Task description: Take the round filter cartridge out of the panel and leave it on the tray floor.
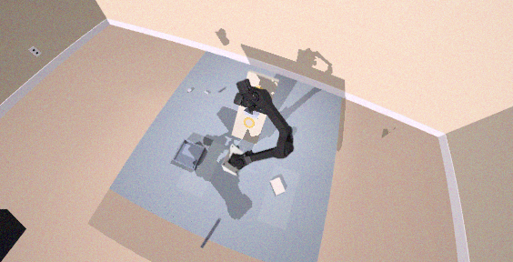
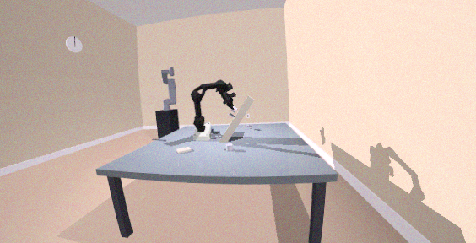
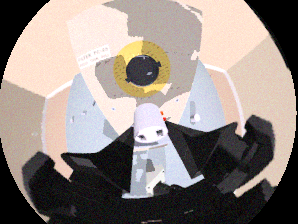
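Wrist: hand gripping pale cartridge

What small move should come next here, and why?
Probably ease the claw back from the panel, toward the tray. It is shut on the pale round cartridge, and the yellow-ringed socket sits empty in the panel just ahead, with the cartridge clear of it.

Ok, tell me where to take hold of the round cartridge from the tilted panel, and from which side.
It is already held, out of the tilted panel. The cartridge lay flush, so no rim or side wall was free to pinch; probably only the face gave purchase, at its two slots. The hand is shut on the pale cartridge.
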Controlling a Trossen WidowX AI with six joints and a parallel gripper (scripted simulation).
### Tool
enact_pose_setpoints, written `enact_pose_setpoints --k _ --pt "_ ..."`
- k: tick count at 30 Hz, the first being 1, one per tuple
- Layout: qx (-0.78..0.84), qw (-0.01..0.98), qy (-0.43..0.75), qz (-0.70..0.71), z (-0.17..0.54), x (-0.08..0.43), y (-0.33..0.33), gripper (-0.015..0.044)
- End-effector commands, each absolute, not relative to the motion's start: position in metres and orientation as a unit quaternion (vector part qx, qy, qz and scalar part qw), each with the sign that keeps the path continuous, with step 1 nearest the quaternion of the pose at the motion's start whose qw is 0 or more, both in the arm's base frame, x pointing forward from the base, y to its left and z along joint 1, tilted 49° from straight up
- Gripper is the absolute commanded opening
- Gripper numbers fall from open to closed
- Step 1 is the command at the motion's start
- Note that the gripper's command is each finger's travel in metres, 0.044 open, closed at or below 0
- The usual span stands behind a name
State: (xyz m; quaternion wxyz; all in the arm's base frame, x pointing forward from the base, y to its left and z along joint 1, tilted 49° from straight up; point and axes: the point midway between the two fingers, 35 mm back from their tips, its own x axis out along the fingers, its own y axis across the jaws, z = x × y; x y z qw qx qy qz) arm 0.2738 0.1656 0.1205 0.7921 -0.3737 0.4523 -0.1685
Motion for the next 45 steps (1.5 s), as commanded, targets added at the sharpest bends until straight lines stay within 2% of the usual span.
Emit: enact_pose_setpoints --k 1,11,33,45 --pt "-0.37 0.798 0.448 -0.159 0.136 0.263 0.185 0.0" --pt "-0.37 0.802 0.443 -0.151 0.161 0.239 0.21 0.0" --pt "-0.376 0.79 0.455 -0.168 0.094 0.241 0.253 0.0" --pt "-0.474 0.697 0.538 0.011 0.024 0.177 0.285 0.0"
